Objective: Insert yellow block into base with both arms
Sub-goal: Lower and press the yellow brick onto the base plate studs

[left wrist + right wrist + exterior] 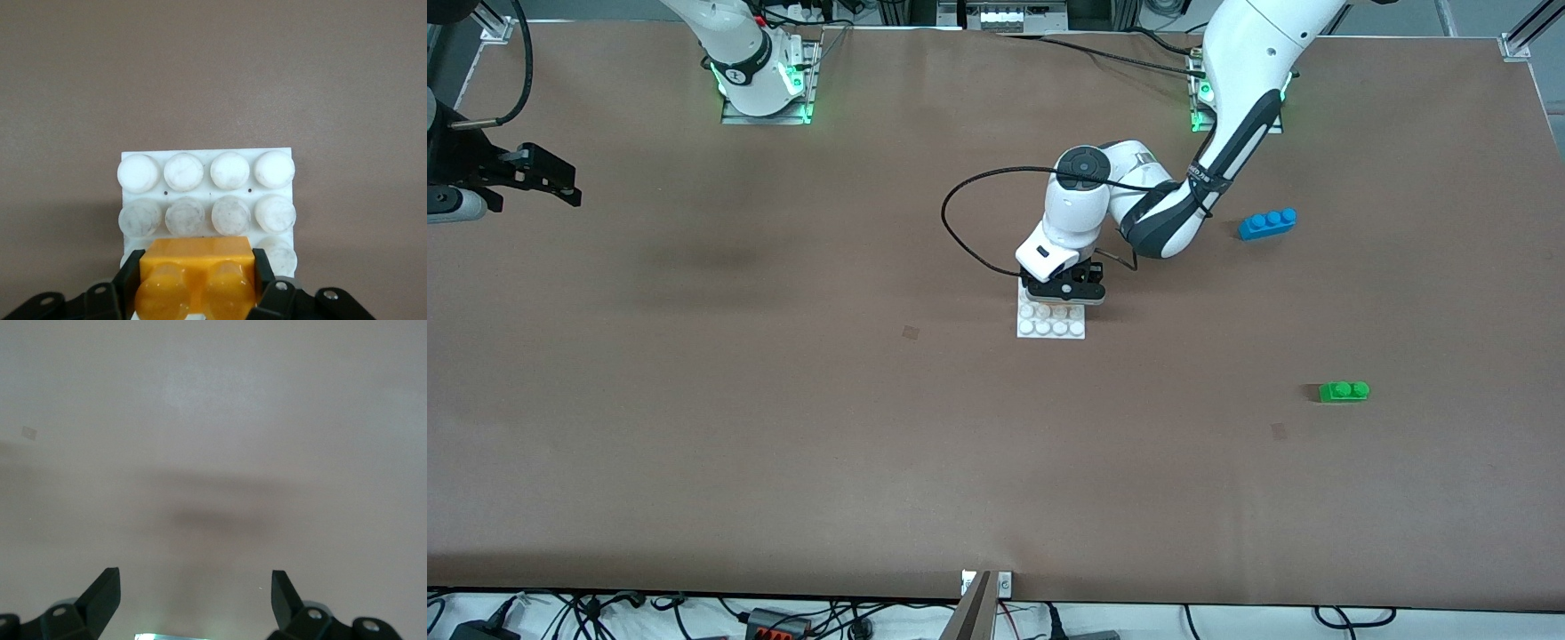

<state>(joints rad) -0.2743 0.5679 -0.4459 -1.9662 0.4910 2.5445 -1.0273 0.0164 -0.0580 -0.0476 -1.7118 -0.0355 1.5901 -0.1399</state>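
The white base point(1051, 325) lies mid-table; its studded top also shows in the left wrist view point(207, 193). My left gripper point(1065, 292) is down over the base's rows nearest the robots, shut on the yellow block point(198, 277), which its fingers point(131, 275) clamp from both sides. The block sits low over the base; I cannot tell whether it is seated on the studs. In the front view the block is hidden under the gripper. My right gripper point(195, 590) is open and empty, held high near the right arm's end of the table point(543, 178).
A blue three-stud brick point(1267, 222) lies toward the left arm's end, farther from the front camera than the base. A green two-stud brick point(1344, 391) lies nearer to the front camera at that end. A black cable point(969, 233) loops beside the left wrist.
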